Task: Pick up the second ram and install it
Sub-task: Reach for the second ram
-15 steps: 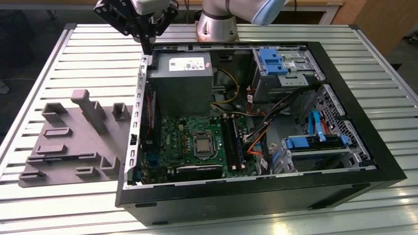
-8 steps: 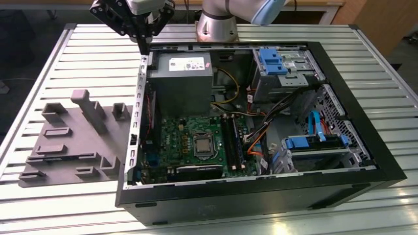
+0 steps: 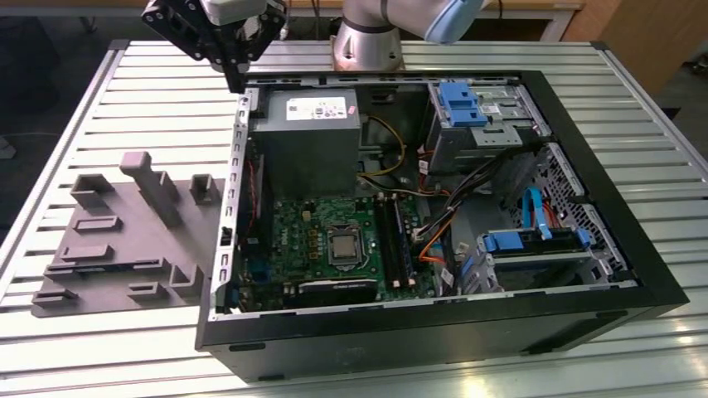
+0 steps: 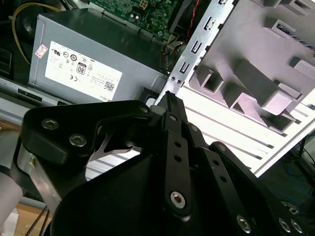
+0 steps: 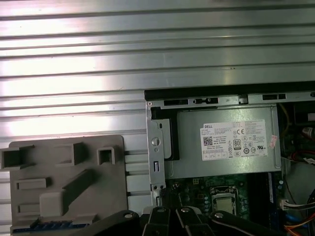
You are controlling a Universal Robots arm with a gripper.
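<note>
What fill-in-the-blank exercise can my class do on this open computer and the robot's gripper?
1. The grey holder tray lies on the exterior view's ___ of the computer case.
2. The gripper hangs near the case corner that holds the ___.
3. The drive brackets in the case are coloured ___.
Missing words: left; power supply; blue.
</note>
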